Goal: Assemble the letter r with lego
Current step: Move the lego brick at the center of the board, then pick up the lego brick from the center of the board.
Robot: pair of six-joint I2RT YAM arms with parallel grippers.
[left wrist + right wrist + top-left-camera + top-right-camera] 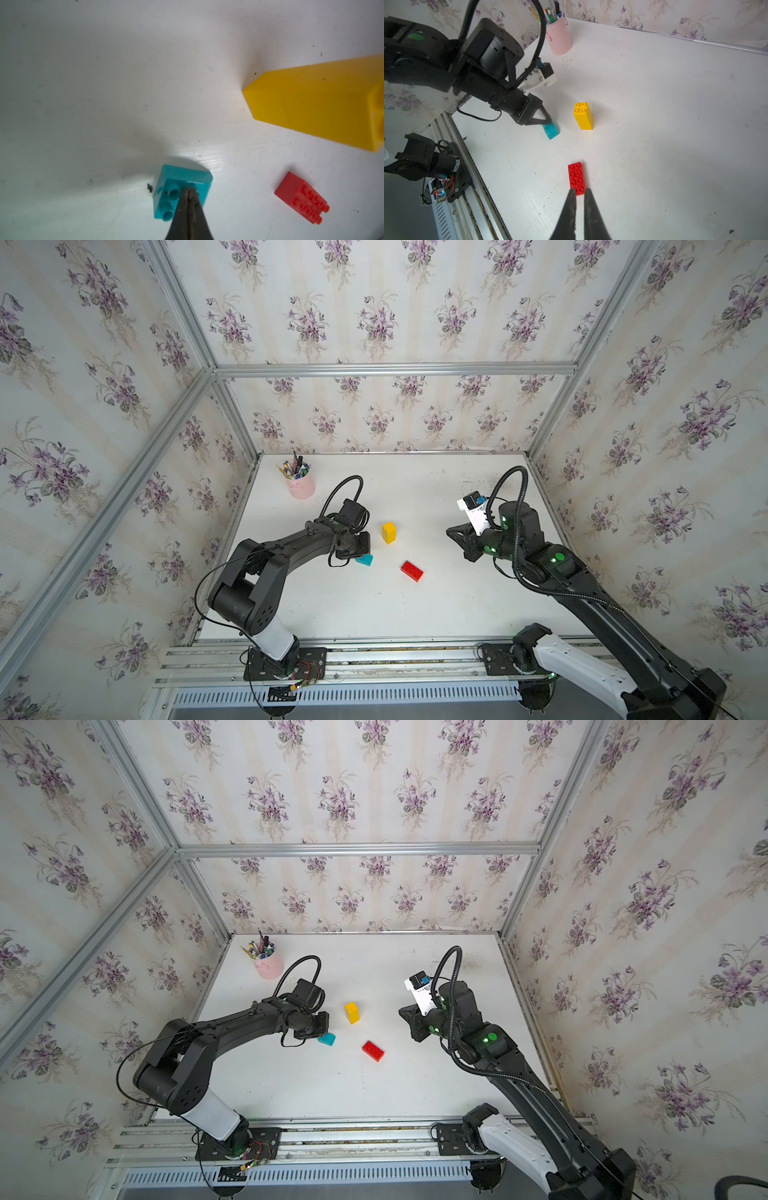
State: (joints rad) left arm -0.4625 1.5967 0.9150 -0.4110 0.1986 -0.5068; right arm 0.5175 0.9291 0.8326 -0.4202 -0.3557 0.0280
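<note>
Left wrist view: I logged the left gripper shut, empty, tips pressing the teal brick's studded face, probably to reposition it. Yellow stack stood near. Red brick lay apart, ahead of the right gripper, slightly parted and empty.

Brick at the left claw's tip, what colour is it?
Teal brick; shows best in the left wrist view.

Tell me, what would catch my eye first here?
Bright toy bricks on the white table: a yellow tower stands upright mid-table, a red brick lies flat nearer the front, and a teal brick sits under the shut tips of the left gripper. A pink cup of pens stands in the far corner on that arm's side.
</note>
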